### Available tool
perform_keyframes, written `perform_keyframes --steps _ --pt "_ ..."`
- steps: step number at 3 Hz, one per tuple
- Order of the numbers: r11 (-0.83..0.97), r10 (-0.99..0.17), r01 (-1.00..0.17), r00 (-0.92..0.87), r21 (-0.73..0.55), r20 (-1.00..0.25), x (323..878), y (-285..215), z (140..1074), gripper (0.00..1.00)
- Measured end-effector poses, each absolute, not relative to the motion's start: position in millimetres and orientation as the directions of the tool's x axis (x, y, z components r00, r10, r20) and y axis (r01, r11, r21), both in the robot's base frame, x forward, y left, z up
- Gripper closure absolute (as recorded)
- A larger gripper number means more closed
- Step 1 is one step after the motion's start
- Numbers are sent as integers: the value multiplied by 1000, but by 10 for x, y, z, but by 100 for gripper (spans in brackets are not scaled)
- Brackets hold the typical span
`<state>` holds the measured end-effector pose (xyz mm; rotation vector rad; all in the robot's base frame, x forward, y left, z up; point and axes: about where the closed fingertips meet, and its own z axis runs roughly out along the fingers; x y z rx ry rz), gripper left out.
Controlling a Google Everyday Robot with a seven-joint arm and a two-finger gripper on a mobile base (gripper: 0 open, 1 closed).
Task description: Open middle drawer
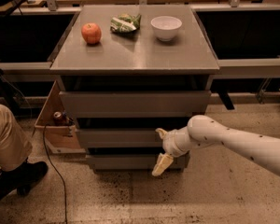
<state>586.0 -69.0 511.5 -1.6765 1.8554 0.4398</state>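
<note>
Gripper (pixel 161 148) is low before the cabinet (pixel 130 55), at right end of the mid drawer (pixel 116 137). Jaws are spread: one finger (pixel 159 133) is up by the mid drawer front, the other hangs before the btm drawer (pixel 126 162). Touching or not, cannot tell. Mid drawer looks shut, under the top drawer (pixel 130 104). On top: apple (pixel 91 33), bag (pixel 124 23), bowl (pixel 166 27).

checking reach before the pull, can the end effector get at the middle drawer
Probably yes: the end effector hangs at the right end of the middle drawer, in front of it, with nothing visible between them.
</note>
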Motion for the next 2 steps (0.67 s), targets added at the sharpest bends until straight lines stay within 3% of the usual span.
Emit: perform_keyframes --steps 2 --pt "186 -768 -971 -50 -148 -638 5872 -688 5046 0"
